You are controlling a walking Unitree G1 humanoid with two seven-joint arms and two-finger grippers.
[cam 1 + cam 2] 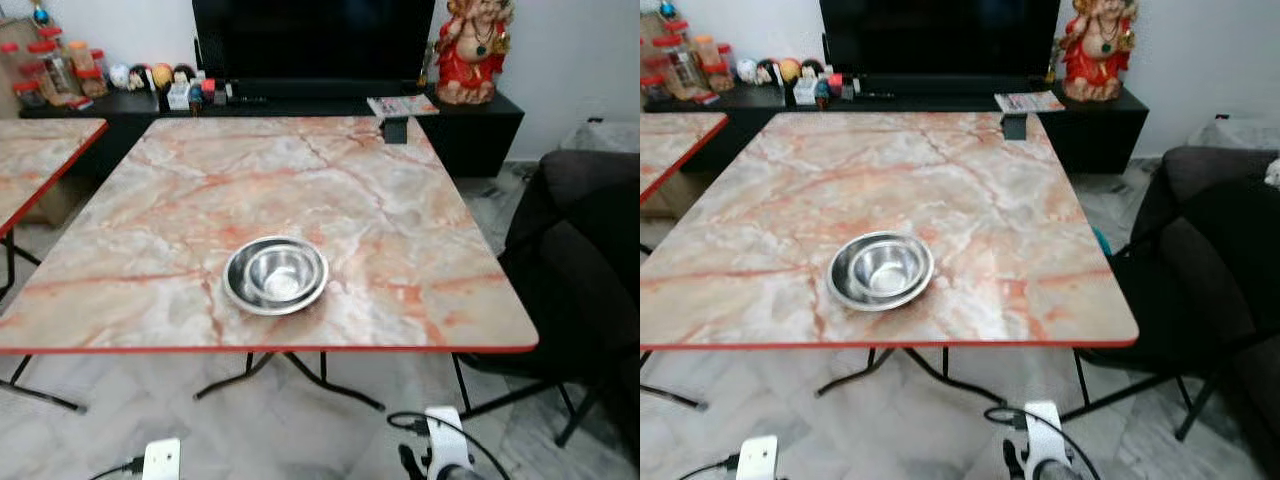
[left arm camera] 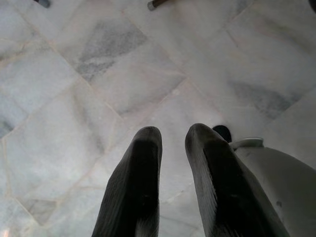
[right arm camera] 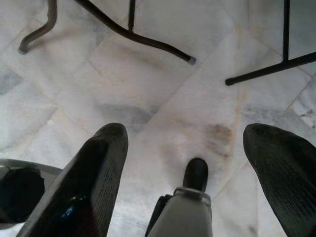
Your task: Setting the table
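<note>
steel bowl (image 1: 275,275) on marble table (image 1: 150,200) (near front edge) | left gripper (image 2: 173,140) nearly closed, empty | right gripper (image 3: 185,143) spread wide over floor (image 3: 163,89)

We see a pink-and-cream marbled surface (image 1: 400,230) edged in red, a shiny silver bowl (image 1: 275,274), a black cabinet (image 1: 470,125), a red and gold figurine (image 1: 472,45), and a pale grey-veined marble floor (image 2: 123,74).
</note>
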